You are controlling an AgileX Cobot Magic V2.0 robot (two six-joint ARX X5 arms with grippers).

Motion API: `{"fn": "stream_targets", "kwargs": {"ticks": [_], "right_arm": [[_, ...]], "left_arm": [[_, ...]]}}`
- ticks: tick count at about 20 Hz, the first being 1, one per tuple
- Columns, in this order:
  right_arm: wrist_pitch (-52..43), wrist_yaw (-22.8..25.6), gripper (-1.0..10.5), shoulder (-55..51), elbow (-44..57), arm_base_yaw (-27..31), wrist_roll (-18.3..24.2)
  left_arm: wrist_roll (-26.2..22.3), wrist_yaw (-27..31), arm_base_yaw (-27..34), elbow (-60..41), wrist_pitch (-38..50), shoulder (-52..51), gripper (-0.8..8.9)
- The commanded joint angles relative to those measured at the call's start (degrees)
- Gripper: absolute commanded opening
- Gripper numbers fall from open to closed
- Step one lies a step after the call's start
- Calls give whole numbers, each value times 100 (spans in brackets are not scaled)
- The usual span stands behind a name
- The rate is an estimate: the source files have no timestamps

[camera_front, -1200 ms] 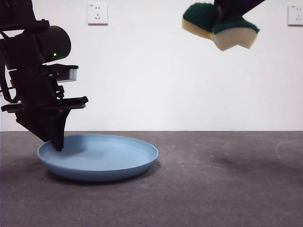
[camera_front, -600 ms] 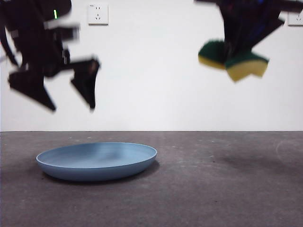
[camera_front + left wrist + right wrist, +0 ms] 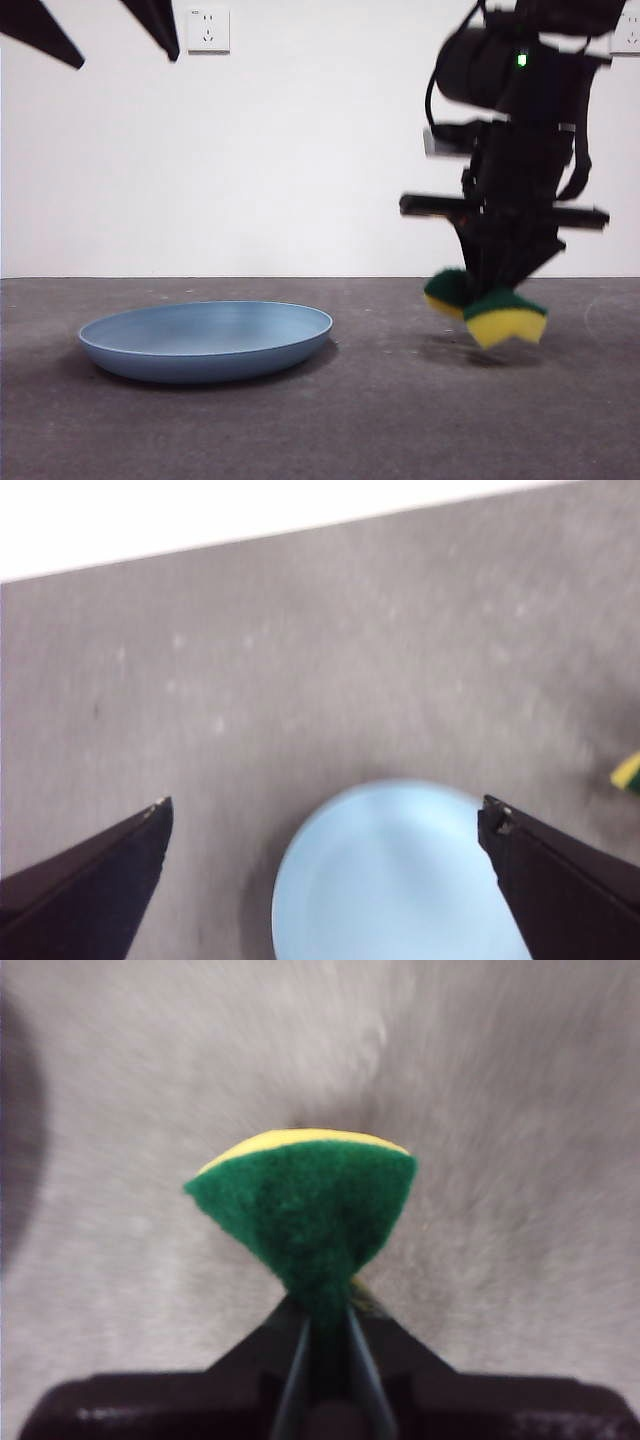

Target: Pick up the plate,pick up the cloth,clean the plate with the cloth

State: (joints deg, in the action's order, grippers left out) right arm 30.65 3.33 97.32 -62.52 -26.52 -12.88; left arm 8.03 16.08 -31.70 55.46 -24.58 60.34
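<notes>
Pinching the sponge (image 3: 487, 309) tight between its jaws, the right gripper (image 3: 497, 282) hangs low over the table (image 3: 400, 420), well apart from the plate (image 3: 206, 340); the left gripper (image 3: 325, 830) is spread wide, empty, high above the plate.

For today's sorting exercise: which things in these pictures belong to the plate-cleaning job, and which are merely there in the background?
Part of the job:
- plate, flat on the table, not held
- sponge, pinched in the right gripper, low over the table beside the plate
- left gripper, open, raised above the plate

Just there:
- wall sockets
- grey table
</notes>
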Motion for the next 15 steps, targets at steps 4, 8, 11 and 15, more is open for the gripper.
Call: {"fn": "stream_targets", "kwargs": {"ticks": [4,8,11,15], "right_arm": [[-28,-46,-16,404,52,66,39],[-61,-42,254,404,52,66,50],[-61,-42,416,402,52,66,50],[-61,-42,419,402,52,66,55]], "left_arm": [[302,264,-365,-887,96,-498,532],[297,332,-437,-927,94,-514,531],[295,330,-437,-927,92,-514,531],[295,330,-437,-927,39,-514,531]]}}
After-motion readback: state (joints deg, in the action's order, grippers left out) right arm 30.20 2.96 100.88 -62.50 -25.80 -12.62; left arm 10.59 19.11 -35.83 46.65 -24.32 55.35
